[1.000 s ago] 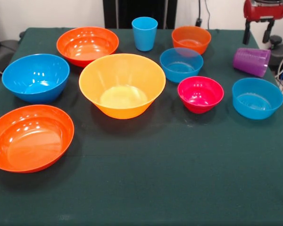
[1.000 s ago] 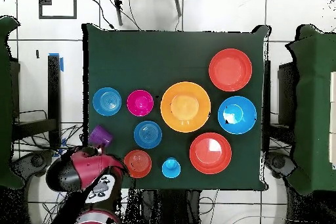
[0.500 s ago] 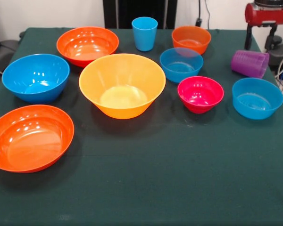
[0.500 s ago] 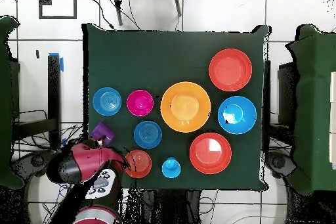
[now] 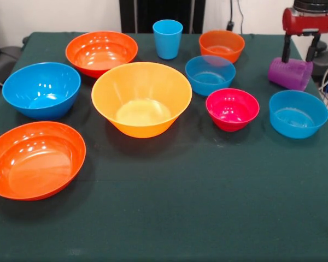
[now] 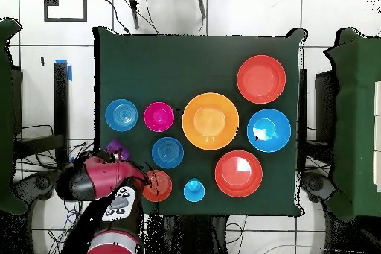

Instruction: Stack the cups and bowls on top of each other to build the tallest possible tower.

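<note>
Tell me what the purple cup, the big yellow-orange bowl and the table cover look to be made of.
Purple cup: likely translucent plastic, since its body lets light through and its surface looks finely ribbed.
Yellow-orange bowl: probably glossy plastic, semi-translucent, as its floor glows paler than its walls.
Table cover: seems to be dark green matte fabric, with no highlights and an edge draped over the table.

No text, label, brand or number can be read on anything shown.

Two cups: light blue cup [image 5: 168,38], purple cup [image 5: 290,73] lying just below the jaws. Eight bowls: three large orange-toned [image 5: 141,98] [image 5: 101,52] [image 5: 35,159], one large blue [image 5: 41,89], two small blue [image 5: 210,74] [image 5: 298,113], one small orange [image 5: 222,45], one pink [image 5: 232,108]. That makes eight bowls.
</note>
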You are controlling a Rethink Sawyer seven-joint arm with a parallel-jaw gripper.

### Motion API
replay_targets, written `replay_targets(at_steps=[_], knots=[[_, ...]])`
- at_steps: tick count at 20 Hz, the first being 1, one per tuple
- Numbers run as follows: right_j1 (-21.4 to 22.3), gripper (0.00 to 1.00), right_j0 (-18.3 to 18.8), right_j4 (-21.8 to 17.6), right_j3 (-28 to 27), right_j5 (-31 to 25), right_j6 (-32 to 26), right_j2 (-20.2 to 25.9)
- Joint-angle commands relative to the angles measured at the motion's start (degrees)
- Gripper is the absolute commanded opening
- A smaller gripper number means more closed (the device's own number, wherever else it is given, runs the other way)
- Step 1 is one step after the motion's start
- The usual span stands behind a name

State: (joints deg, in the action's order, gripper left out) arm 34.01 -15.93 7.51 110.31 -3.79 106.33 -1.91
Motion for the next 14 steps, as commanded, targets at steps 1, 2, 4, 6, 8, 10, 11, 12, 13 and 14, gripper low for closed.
replay_targets(at_steps=[1, 2, 4, 6, 8, 10, 11, 12, 13, 14], knots=[[6.4, 1.0, 5.0, -1.4, 1.8, -11.8, 3.9, 4.1], [8.2, 1.0, 6.8, -1.9, 3.2, -12.6, 3.0, 4.8], [10.3, 1.0, 9.2, -2.3, 3.8, -15.2, 1.4, 5.7], [12.9, 1.0, 10.9, -2.8, 4.8, -17.8, -0.2, 6.3], [15.7, 1.0, 12.5, -3.0, 5.6, -21.2, -1.5, 6.7], [18.2, 1.0, 13.9, -3.1, 5.8, -24.5, -2.6, 7.1], [19.3, 1.0, 14.5, -3.2, 5.8, -26.2, -3.2, 7.2], [20.3, 1.0, 15.1, -3.4, 5.7, -27.8, -3.8, 7.1], [21.3, 1.0, 15.6, -3.7, 5.7, -29.3, -4.3, 7.1], [22.0, 1.0, 16.3, -3.9, 5.5, -30.4, -5.0, 7.0]])
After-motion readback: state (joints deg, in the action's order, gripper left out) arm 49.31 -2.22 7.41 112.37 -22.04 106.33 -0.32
